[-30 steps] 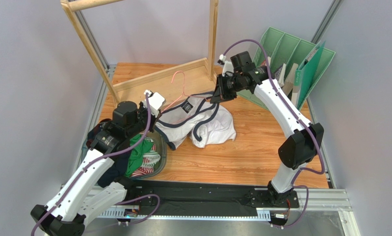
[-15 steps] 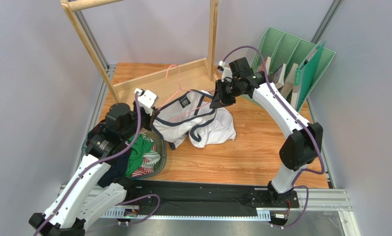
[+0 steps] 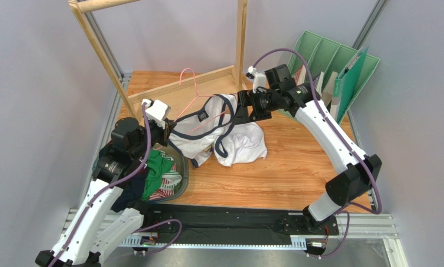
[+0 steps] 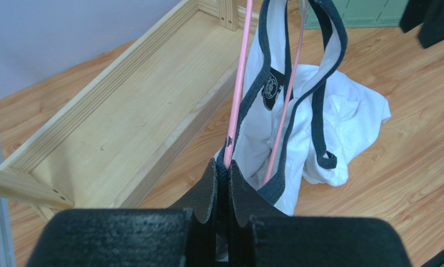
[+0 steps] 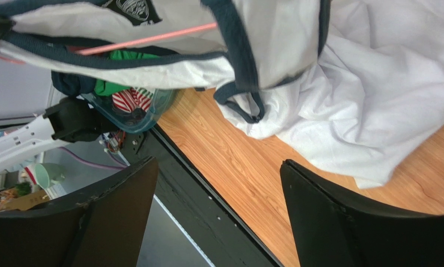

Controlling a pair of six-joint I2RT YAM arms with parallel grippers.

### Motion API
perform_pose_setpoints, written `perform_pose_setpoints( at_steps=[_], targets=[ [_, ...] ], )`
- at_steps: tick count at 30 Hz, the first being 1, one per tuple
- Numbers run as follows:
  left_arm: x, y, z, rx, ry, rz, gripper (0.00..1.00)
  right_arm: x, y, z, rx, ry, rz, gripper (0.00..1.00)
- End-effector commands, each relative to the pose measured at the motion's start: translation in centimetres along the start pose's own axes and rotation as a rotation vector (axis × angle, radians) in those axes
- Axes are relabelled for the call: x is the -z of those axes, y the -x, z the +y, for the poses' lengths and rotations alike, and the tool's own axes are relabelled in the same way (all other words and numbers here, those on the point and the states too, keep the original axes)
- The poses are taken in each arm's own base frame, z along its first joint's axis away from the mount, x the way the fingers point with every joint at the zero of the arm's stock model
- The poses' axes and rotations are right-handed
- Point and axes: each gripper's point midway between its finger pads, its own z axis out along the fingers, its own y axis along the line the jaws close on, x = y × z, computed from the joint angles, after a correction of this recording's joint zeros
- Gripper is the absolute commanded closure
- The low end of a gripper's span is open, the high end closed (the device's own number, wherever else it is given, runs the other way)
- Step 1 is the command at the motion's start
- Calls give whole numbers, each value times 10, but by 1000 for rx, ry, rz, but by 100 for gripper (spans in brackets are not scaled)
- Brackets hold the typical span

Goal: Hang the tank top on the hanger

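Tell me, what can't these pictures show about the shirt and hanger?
- tank top: full shape, hidden by crumpled folds in every view.
- hanger: hook cut off by the top edge, left wrist view; lower part buried in fabric, top view.
- left end effector: shut on the wire; its fingers hide whether trim is pinched too.
- green garment: partly under the left arm, top view.

Soft, even light falls from above in every view, bright without glare; the tank top [image 3: 246,144] casts only a faint shadow on the counter [image 3: 297,172]. In the left wrist view the left end effector [image 4: 223,181] sits dark and slightly soft at the bottom edge; in the right wrist view the nearest cloth is blurred and the right end effector [image 5: 218,164] shows as flat black.
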Motion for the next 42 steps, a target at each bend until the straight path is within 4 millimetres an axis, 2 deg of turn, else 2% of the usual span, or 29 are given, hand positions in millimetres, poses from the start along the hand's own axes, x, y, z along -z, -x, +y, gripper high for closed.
perform_pose_setpoints(
  at_steps=[1,4,8,10,15,19,21,22,23,28,34,42],
  targets=[
    [6,33,2,7,-20,-126,100,53,7,14,161,-59,-98,0],
    [10,37,-1,9,-62,-131,100,73,15,17,228,-83,-143,0],
    [17,40,-11,10,-142,-132,100,83,32,17,284,-76,-187,0],
    [22,42,-18,11,-194,-124,100,81,39,16,336,-63,-191,1],
    [34,52,-32,4,-293,-106,100,84,60,37,485,30,-265,2],
    [43,57,-40,9,-343,-101,100,82,59,52,628,135,-276,2],
    [48,63,-43,-2,-364,-104,100,82,60,50,660,127,-296,2],
    [48,58,-46,11,-389,-74,100,84,64,51,683,123,-318,2],
    [49,59,-47,10,-400,-69,100,88,64,54,715,124,-335,1],
    [58,65,-50,-9,-414,-70,100,87,54,63,764,205,-324,2],
    [62,67,-48,-13,-403,-61,100,81,37,76,715,344,-270,18],
    [67,73,-47,-27,-401,-69,100,72,15,75,668,420,-212,19]
  ],
)
